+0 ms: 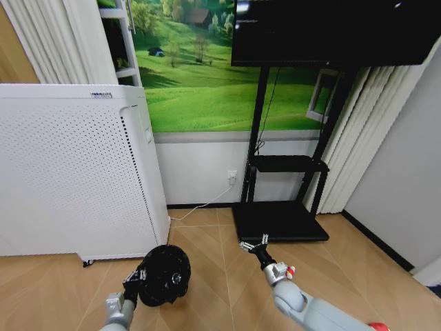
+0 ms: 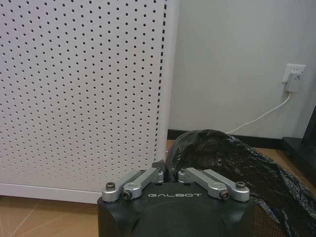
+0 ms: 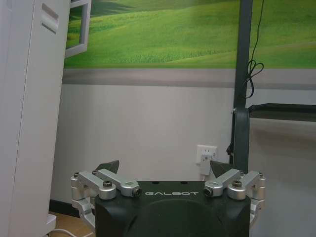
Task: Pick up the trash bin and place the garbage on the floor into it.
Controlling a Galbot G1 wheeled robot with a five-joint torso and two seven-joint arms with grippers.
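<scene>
Left gripper (image 1: 135, 279) clamps trash bin (image 1: 165, 274) rim, bin tilted | right gripper (image 1: 253, 245) spread, empty

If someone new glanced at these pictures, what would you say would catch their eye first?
Probably the tall white perforated appliance on the left and the green meadow mural behind the black TV stand. Low in front, the left gripper is shut on the rim of the trash bin, a small black basket lined with a black bag. The right gripper hangs open above the wooden floor.
</scene>
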